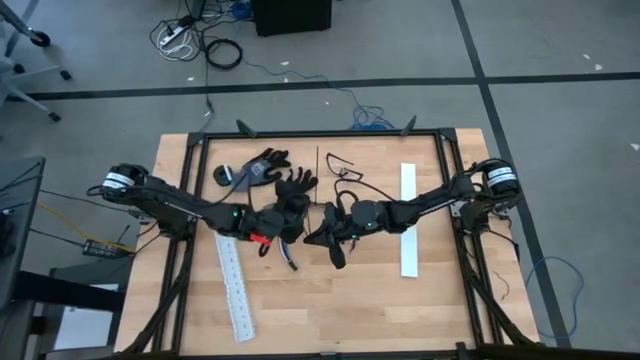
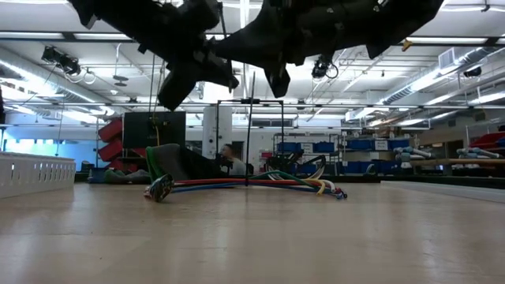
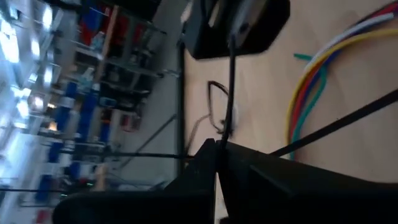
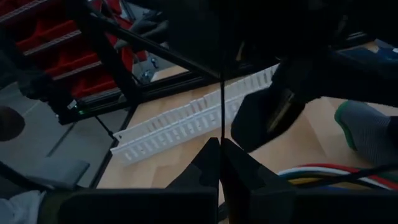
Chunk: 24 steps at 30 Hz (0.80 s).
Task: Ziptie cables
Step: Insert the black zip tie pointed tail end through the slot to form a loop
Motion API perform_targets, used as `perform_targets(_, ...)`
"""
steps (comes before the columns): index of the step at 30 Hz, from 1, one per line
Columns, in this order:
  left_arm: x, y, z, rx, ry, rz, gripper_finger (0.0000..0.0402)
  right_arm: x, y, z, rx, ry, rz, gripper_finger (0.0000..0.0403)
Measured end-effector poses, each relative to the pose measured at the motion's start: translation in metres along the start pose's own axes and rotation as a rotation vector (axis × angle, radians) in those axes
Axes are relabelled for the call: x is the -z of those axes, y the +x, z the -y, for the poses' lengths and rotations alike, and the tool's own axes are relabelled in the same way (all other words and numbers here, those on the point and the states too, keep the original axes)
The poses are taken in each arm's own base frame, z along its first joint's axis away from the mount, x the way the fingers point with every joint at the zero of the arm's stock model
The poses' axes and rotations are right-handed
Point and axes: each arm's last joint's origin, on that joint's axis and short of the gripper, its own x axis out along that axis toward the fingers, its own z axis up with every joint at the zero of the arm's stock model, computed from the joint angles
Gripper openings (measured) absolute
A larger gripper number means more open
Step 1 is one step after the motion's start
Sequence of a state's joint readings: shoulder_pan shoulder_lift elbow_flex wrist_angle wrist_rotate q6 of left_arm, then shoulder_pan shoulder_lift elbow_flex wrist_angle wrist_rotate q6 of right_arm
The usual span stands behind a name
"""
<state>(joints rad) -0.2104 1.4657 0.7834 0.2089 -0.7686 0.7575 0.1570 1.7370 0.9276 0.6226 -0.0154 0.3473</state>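
One camera hangs overhead, looking straight down on the whole surface (image 1: 330, 310) and both arms. Another sits right at surface level, staring across into the room, the arms looming close above it. Each wrist carries its own close-up lens looking past dark fingers. The surface-level and wrist views share the coloured cables (image 2: 260, 184) mid-surface.

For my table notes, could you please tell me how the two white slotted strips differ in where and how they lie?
The left white strip lies slanted on the left arm's side, reaching near the table's front edge. The right white strip lies straight on the right arm's side, nearer the back and looks shorter. Both are white and untouched by either gripper.
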Motion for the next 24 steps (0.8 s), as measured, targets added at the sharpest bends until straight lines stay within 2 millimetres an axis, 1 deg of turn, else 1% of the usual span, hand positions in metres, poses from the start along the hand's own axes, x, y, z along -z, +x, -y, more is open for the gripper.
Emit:
perform_targets(5,-0.007,-0.01,0.001,-0.039,0.046,0.007,0.0,0.0,-0.001,0.0,0.024,-0.003,-0.011,0.0)
perform_targets(10,-0.008,-0.02,-0.007,-0.056,0.021,0.024,0.0,-0.002,-0.005,-0.005,0.041,-0.044,-0.015,0.0)
perform_targets(14,-0.008,-0.02,-0.008,-0.073,0.041,0.007,0.0,-0.005,-0.004,-0.008,0.021,-0.035,0.032,0.0)
perform_targets(21,-0.008,-0.018,-0.006,-0.119,0.093,-0.037,0.0,-0.006,-0.004,-0.007,0.051,-0.01,0.051,0.0)
perform_targets(24,-0.011,-0.019,-0.006,-0.129,0.112,-0.023,0.0,-0.006,-0.004,-0.007,0.055,-0.01,0.057,0.0)
